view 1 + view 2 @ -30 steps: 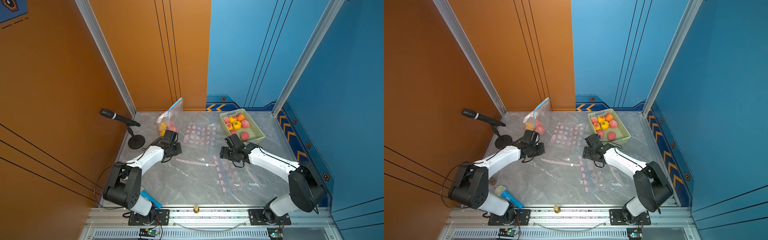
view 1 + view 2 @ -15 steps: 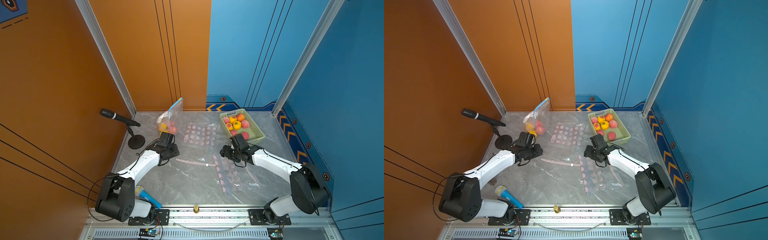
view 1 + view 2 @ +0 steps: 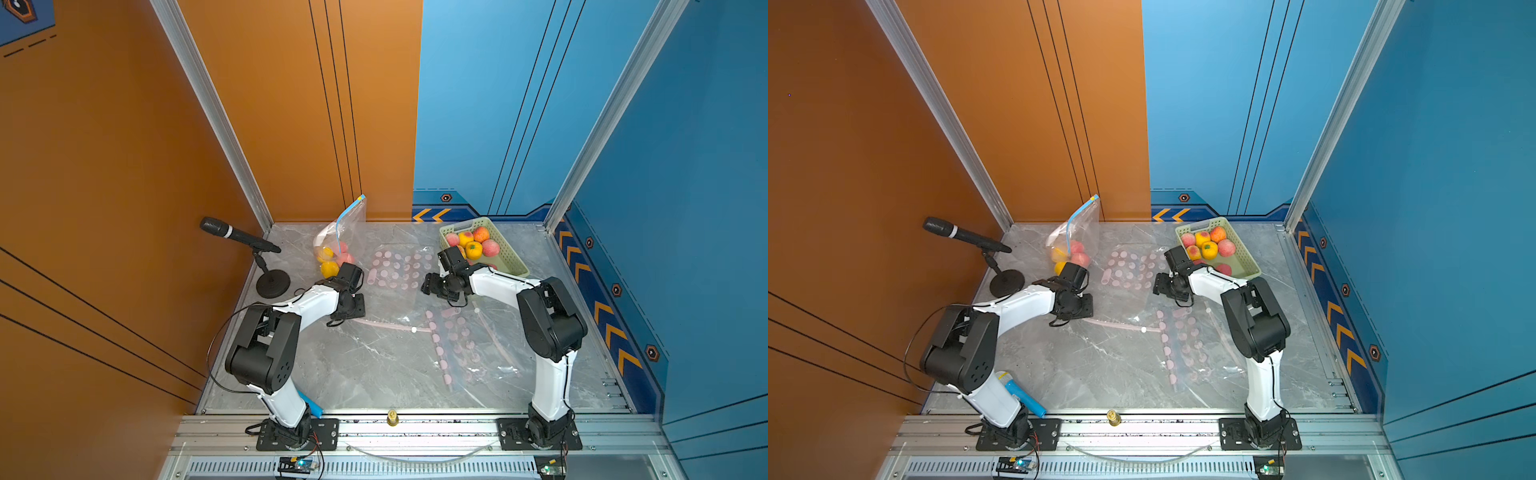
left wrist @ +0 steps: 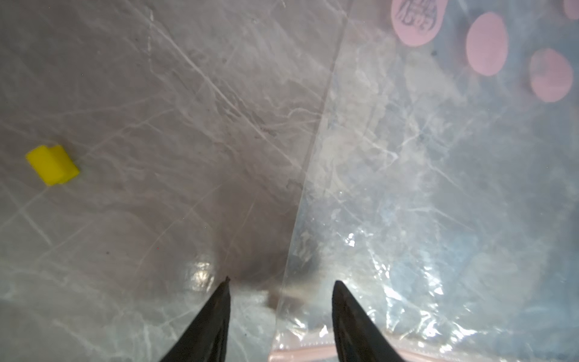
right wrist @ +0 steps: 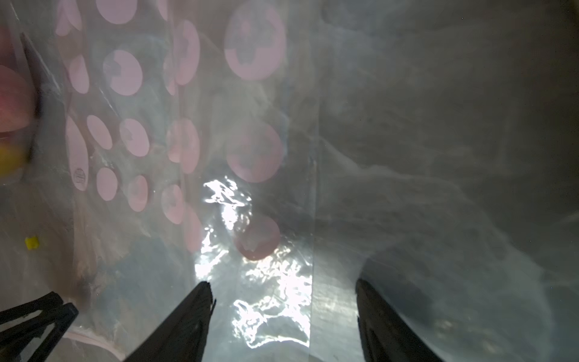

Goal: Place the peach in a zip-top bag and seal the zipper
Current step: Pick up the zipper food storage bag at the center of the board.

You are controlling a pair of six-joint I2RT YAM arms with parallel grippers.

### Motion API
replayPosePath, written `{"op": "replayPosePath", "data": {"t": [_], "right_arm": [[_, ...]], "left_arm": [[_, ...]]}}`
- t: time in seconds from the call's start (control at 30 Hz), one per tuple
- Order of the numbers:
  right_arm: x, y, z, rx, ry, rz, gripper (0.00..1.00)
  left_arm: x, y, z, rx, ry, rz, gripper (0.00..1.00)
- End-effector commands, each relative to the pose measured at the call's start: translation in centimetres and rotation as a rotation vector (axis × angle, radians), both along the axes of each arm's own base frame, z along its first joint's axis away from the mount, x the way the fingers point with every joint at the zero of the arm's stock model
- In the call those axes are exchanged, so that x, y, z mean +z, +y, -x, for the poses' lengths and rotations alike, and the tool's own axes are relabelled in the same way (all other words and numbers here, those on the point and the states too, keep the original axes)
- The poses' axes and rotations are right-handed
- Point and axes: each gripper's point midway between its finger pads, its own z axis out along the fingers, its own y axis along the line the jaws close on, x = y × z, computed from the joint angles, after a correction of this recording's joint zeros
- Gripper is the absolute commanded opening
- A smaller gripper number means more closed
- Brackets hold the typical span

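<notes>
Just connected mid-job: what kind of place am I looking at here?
Most likely a purpose-built robot recording booth, not a home: orange wall panels and blue wall panels enclose a marble-look tabletop, an aluminium mounting rail runs along its front, and a microphone on a stand sits at its edge.

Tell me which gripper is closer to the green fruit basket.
Right. The right gripper hovers just off the green basket; the left gripper is across the table, near the filled bag.
</notes>
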Motion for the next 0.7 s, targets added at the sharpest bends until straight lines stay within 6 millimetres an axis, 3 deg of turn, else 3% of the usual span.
{"op": "replayPosePath", "data": {"t": [0.0, 0.03, 0.17, 0.3, 0.5, 0.67], "right_arm": [[-1.5, 2.1, 0.5, 0.058, 0.053, -0.074, 0.72], [-2.4, 2.7, 0.6, 0.064, 0.074, -0.092, 0.71], [-3.2, 5.5, 0.6, 0.103, 0.098, -0.169, 0.65], [-2.4, 7.8, 0.3, 0.145, 0.081, -0.233, 0.53], [0.7, 9.0, -0.5, 0.183, 0.027, -0.283, 0.26], [4.3, 8.9, -0.4, 0.213, -0.032, -0.28, 0.04]], "left_arm": [[-0.7, 0.2, 0.4, -0.021, 0.03, -0.028, 0.52], [-0.9, 0.2, 0.5, -0.021, 0.039, -0.025, 0.51], [-1.5, -0.1, 1.0, -0.03, 0.061, -0.02, 0.46], [-1.6, -0.7, 1.4, -0.04, 0.066, -0.008, 0.39], [-1.4, -1.4, 1.6, -0.039, 0.053, 0.026, 0.3], [-0.4, -1.6, 1.5, -0.039, 0.026, 0.042, 0.3]]}}
